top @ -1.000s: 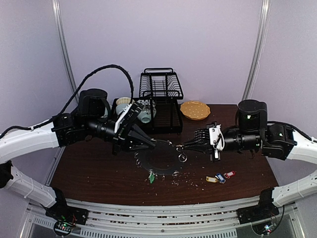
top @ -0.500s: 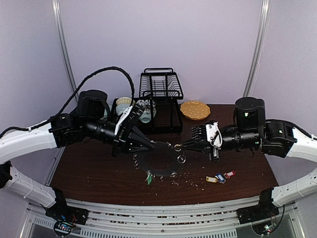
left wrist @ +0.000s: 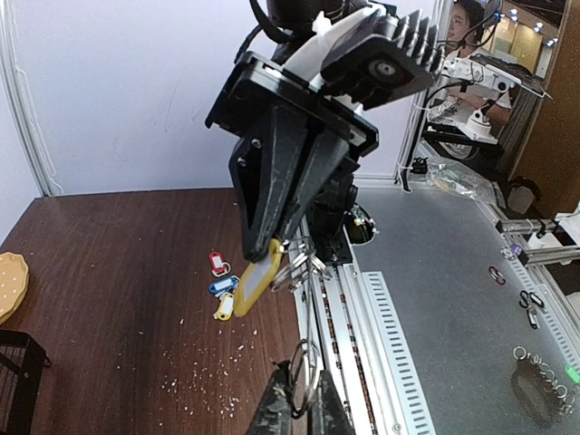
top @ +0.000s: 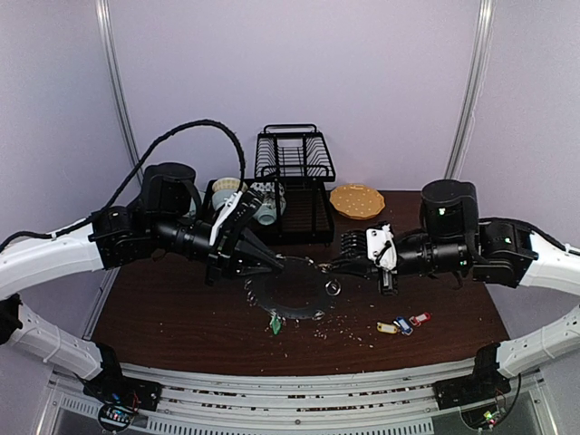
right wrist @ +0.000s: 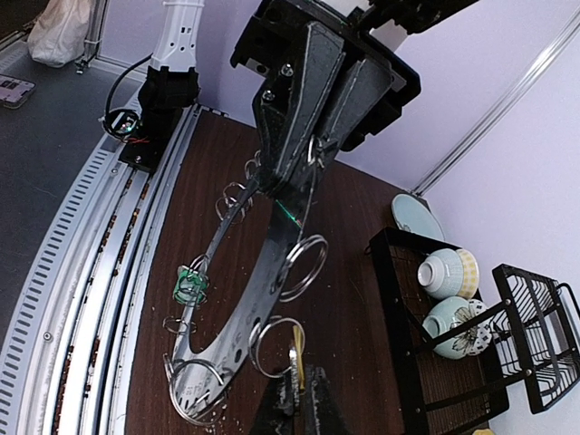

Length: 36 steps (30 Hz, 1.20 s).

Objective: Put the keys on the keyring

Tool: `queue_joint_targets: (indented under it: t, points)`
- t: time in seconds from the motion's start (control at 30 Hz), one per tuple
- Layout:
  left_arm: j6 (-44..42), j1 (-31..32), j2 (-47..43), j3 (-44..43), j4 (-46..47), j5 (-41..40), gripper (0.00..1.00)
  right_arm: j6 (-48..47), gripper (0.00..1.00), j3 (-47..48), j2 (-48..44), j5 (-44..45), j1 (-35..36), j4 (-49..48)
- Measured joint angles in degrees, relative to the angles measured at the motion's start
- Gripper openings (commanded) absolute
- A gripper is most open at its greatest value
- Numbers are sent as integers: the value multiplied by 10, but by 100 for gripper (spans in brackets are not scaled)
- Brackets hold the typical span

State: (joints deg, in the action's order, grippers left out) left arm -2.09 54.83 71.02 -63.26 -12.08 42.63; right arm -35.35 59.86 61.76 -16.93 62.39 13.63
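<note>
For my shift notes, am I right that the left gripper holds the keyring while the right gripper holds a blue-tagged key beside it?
Not quite: the key in the right gripper has a yellow tag, not blue; the left wrist view shows it. The left gripper does hold the keyring.

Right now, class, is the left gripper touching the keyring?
Touching. The right wrist view shows it plainly: the left gripper has its shut fingers pinched on the upper edge of the keyring, with no gap between them.
</note>
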Motion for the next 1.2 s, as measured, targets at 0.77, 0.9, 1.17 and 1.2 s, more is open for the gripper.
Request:
queue_joint_targets:
  t: [0.77,0.9,1.17,1.2]
  points:
    - [-11,2,-12,1,1,-3,0,51,0,1,-5,-56,0,-7]
    - [-12,5,-12,1,1,0,0,37,0,-18,-26,-81,0,-37]
    - [-13,6,-12,1,1,6,0,16,0,-21,-24,-92,0,-55]
    - [-13,6,-12,1,1,6,0,12,0,-21,-23,-91,0,-56]
